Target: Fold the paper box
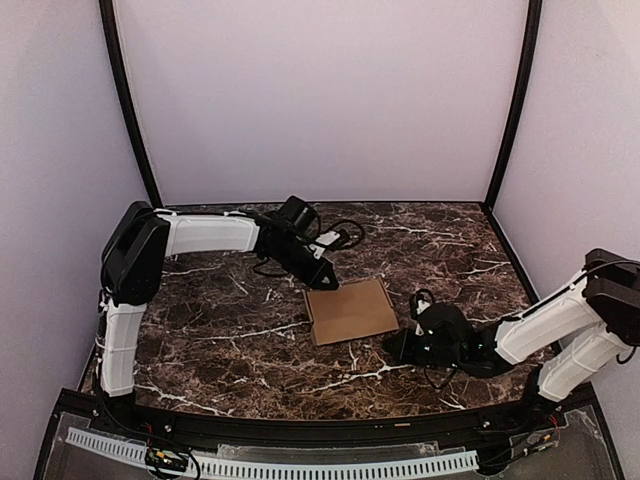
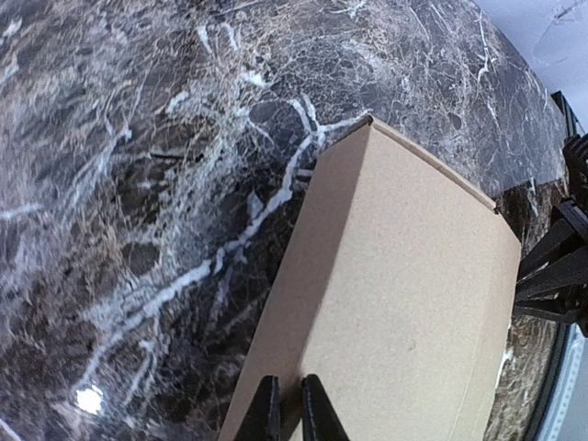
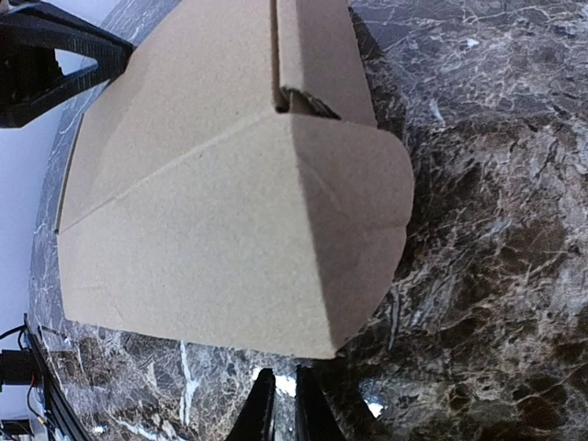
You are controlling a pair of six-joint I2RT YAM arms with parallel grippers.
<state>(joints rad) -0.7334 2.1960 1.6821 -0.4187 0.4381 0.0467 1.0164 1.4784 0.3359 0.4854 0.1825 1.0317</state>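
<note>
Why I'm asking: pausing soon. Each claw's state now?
Left claw: closed at the paper box edge; grip unclear.
Right claw: closed, holding nothing.

Paper box (image 1: 350,311) flat on dark marble table (image 1: 220,330)

I see my left arm (image 1: 205,235) at 9 o'clock and right arm (image 1: 550,325) at 4 o'clock built alike: white shells on the long links, bulky black housings at shoulders and wrists. Thin black cables (image 1: 346,232) loop off both wrists. On the wrist views, the fingers (image 2: 268,412) are slim, matte black blades.
</note>
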